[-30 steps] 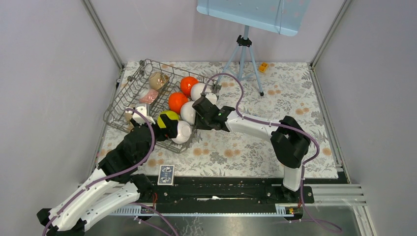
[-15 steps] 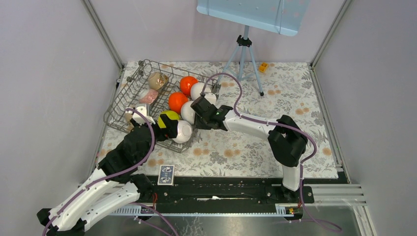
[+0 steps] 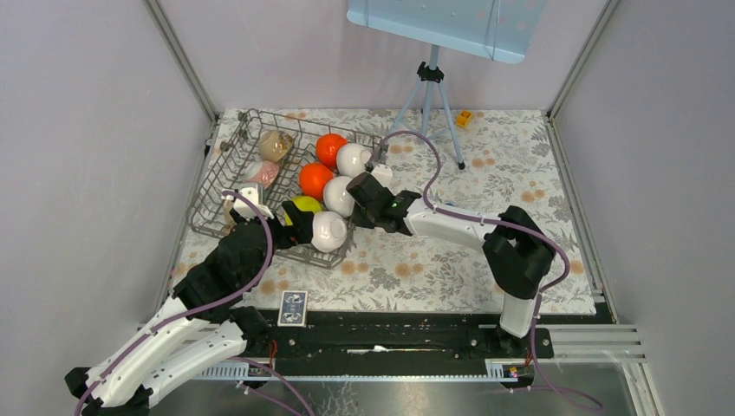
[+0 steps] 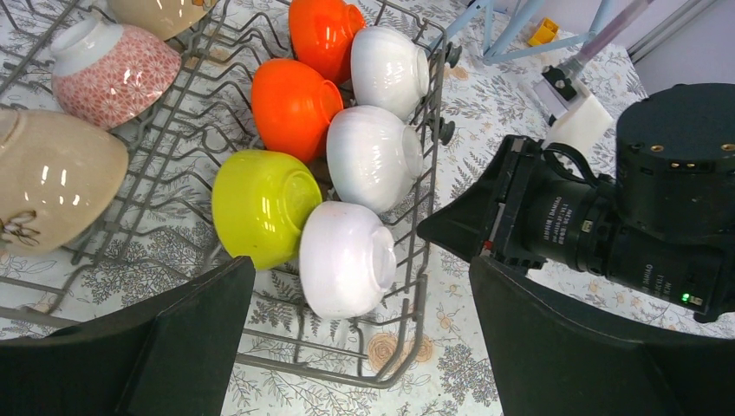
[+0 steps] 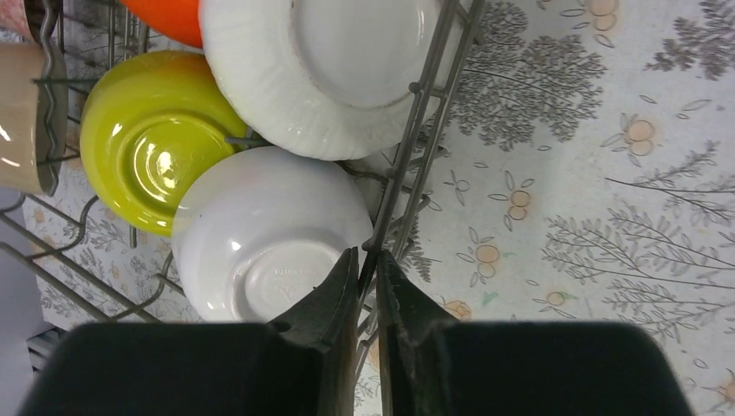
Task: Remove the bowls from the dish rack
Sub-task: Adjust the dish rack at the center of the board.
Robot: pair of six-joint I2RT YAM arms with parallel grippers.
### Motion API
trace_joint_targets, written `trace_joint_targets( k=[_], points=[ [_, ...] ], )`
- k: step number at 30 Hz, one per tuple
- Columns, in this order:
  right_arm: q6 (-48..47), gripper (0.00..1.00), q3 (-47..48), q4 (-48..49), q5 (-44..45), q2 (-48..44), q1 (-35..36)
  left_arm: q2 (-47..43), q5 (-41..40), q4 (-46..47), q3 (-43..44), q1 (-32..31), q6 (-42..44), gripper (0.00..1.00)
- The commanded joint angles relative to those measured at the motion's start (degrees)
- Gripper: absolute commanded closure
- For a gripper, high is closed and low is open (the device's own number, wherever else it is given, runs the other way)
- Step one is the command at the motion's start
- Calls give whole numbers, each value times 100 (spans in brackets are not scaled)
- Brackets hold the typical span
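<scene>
Left gripper (image 4: 360, 264): jaws spread wide, empty, over near rack edge. Dish rack (image 3: 217, 178): sat far left on tabletop (image 3: 503, 156), held bowls (image 4: 295, 104) in beige, pink, lime, orange and white. Right gripper (image 5: 367, 256): jaws clenched on rack's right rim wire.

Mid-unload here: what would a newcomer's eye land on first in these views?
Colour first: two orange bowls and a lime-yellow bowl among white ones, packed in the dish rack at the far left of the table. Then the right pincer, closed on the rack's edge wire beside the nearest white bowl, and the left pincer, wide open, facing that bowl.
</scene>
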Motion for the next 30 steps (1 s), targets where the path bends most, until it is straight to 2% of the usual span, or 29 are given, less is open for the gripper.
trace_joint_targets(
  k=[1, 2, 3, 13, 30],
  points=[
    [-129, 95, -448, -1017, 263, -537, -90, 7, -25, 89, 59, -1, -35, 1],
    [-126, 99, -503, -1035, 296, -594, -98, 9, -25, 91, 56, -5, -38, 1],
    [-125, 100, -564, -1063, 325, -646, -107, 17, -25, 94, 55, -5, -38, 1],
    [68, 100, -1365, -1262, 584, -1450, -170, 79, -16, 87, 68, -5, -37, 1],
    [457, 100, -2980, -1759, 927, -3439, -344, 340, 164, 104, 63, -5, 18, 1]
  ],
)
